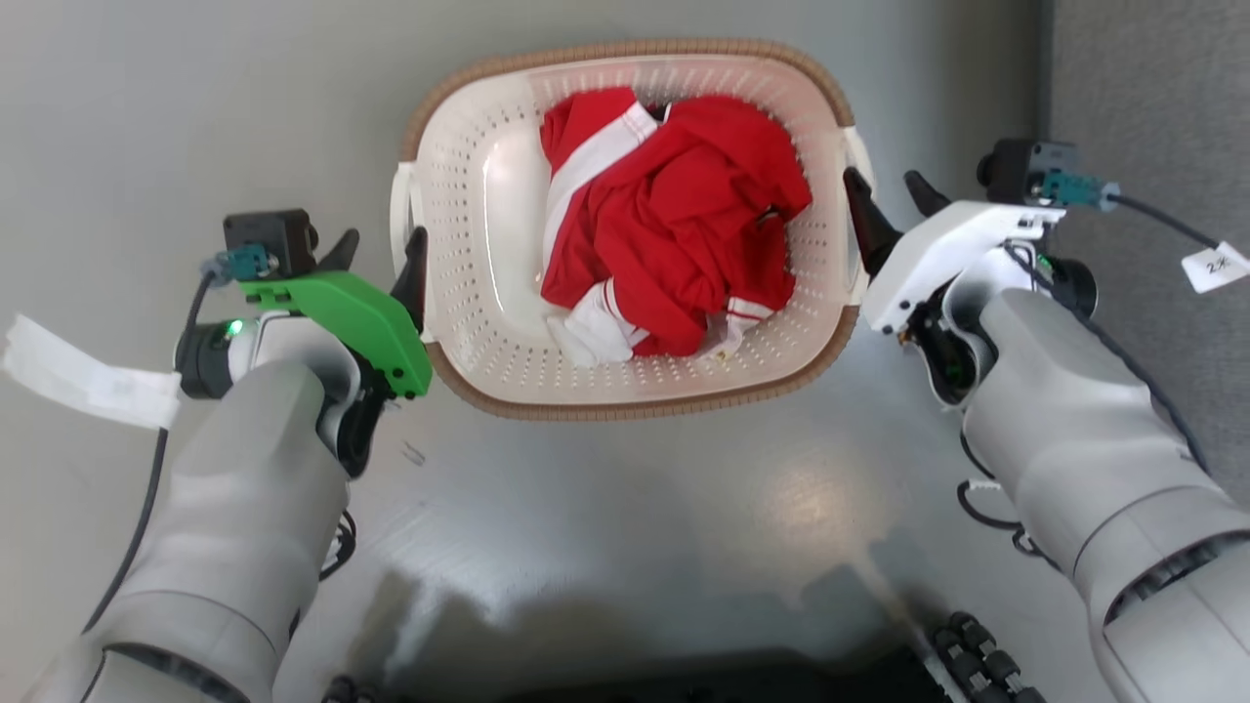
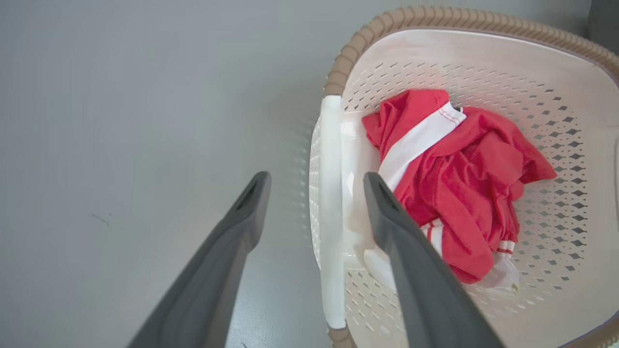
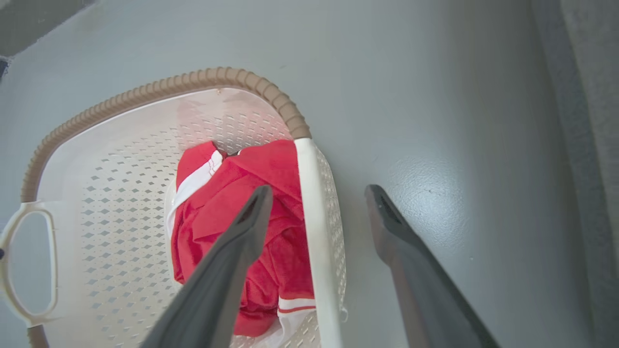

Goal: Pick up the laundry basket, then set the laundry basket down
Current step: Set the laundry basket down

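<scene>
Both grippers spread around the basket handles, nothing gripped yet.
Head view: basket (image 1: 635, 410) sits on the grey floor (image 1: 684, 517) straight ahead with red clothes (image 1: 684, 225) inside; left gripper (image 1: 385, 239) is at its left side, right gripper (image 1: 881, 181) at its right, both released. Left wrist view: white left handle (image 2: 331, 217) lies between the fingers, one finger over the inside and one outside, so closing would pinch it. Right wrist view: right handle (image 3: 312, 217) is straddled the same way, mirrored. The matched two-side setup is likely meant to lift the basket level; closing looks next.
</scene>
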You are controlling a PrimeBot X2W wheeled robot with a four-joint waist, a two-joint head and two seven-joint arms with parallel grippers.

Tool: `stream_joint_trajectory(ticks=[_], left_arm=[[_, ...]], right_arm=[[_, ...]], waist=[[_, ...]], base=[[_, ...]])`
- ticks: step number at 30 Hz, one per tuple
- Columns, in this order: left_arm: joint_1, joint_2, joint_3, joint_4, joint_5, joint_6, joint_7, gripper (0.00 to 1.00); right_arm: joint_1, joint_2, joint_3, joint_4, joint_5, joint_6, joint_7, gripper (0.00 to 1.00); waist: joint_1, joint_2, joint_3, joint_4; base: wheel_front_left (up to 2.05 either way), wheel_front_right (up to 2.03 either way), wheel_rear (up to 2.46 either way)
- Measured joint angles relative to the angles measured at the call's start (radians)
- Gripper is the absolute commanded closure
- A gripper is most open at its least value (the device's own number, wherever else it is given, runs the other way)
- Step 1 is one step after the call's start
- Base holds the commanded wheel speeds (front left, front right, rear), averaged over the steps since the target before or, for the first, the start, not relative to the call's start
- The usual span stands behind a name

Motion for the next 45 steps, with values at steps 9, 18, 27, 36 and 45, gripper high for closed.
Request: stream_joint_trajectory(ticks=[9,18,27,36,45], left_arm=[[0.038,0.014,0.013,-0.105,0.0,0.0,0.0,0.0],[0.115,0.05,0.065,-0.19,0.016,0.0,0.0,0.0],[0.209,0.084,0.162,-0.299,0.066,0.0,0.0,0.0],[0.289,0.114,0.263,-0.421,0.128,0.0,0.0,0.0],[0.379,0.122,0.331,-0.576,0.22,0.0,-0.002,0.0]], right_arm=[[0.054,0.0,0.008,-0.024,-0.003,0.007,-0.001,0.0],[0.1,-0.019,-0.025,-0.123,-0.032,0.011,-0.001,0.0],[0.175,-0.036,-0.083,-0.271,-0.091,0.015,-0.001,0.0],[0.257,-0.042,-0.138,-0.394,-0.145,0.006,-0.004,0.0],[0.332,-0.064,-0.191,-0.527,-0.224,-0.021,-0.004,0.0]], waist=[[-0.0001,0.0,-0.103,-0.005],[-0.0001,0.0,-0.225,-0.007],[-0.0001,0.0,-0.364,-0.009],[-0.0001,0.0,-0.458,-0.009],[-0.0001,0.0,-0.545,-0.001]], base=[[0.0,0.0,0.0],[0.0,0.0,0.0],[0.0,0.0,0.0],[0.0,0.0,0.0],[0.0,0.0,0.0]])
